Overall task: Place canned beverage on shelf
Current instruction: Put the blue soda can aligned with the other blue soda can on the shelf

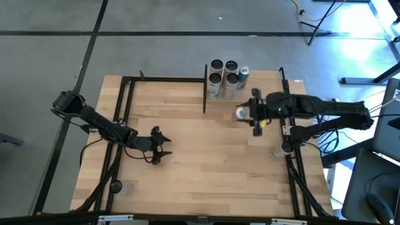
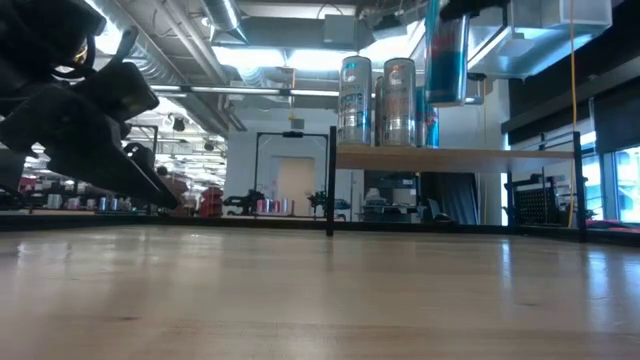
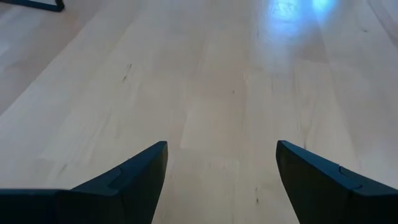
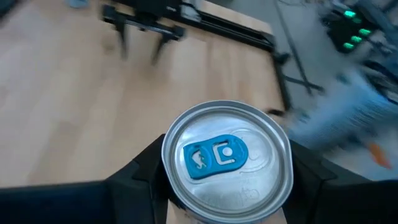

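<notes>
My right gripper (image 1: 245, 115) is shut on a can (image 4: 227, 160) with a silver top, a blue tab and a teal body. In the low view the can (image 2: 447, 52) hangs upright, higher than the shelf board (image 2: 480, 157). The shelf (image 1: 264, 86) is a small light-wood board between thin black posts at the table's far side. Several cans (image 1: 224, 72) stand on its left part. My left gripper (image 1: 157, 149) is open and empty low over the table's left half; it also shows in the left wrist view (image 3: 221, 180). My right gripper pinches the can's side wall just below its top rim (image 4: 166, 167) between its two fingers, one on each side. The fingers (image 4: 140, 177) come from the table's right side. The can is upright, lifted clear of the table and the shelf.
A black post (image 1: 205, 87) stands at the shelf's left edge and another (image 1: 282, 81) at its right. The shelf's right part shows bare board. Black frame rails (image 1: 119, 119) run along the table's left and right sides. A small can-like object (image 1: 278, 152) is near the right rail.
</notes>
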